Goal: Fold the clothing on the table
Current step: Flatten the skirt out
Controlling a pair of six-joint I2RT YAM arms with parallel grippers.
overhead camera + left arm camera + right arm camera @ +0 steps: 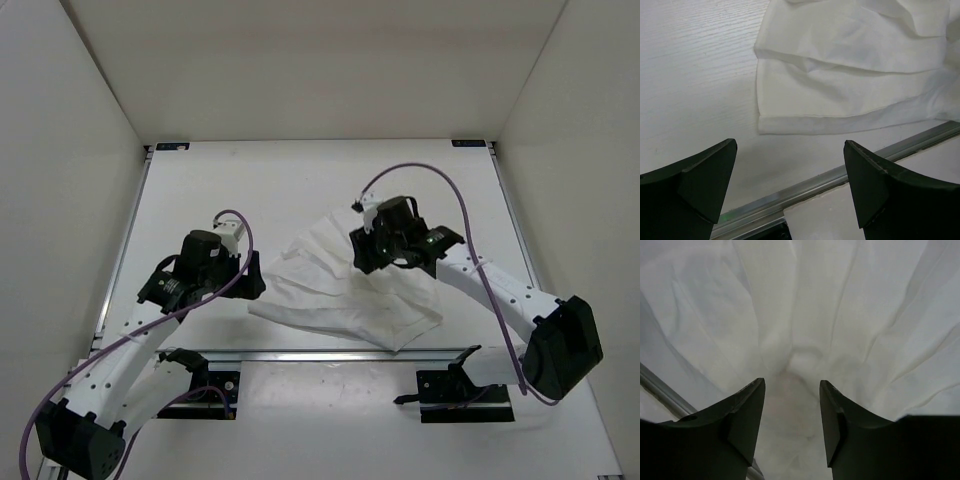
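Clothing: rumpled heap on table, by the near rail; no tidy fold yet, most work left.
My left gripper: spread wide, empty, beside the hem.
My right gripper: half parted over bunched cloth; I cannot tell if it grips.

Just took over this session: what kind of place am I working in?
Probably a lab test cell: white table with metal edge rails, plain white walls boxing it in, clothing on top.
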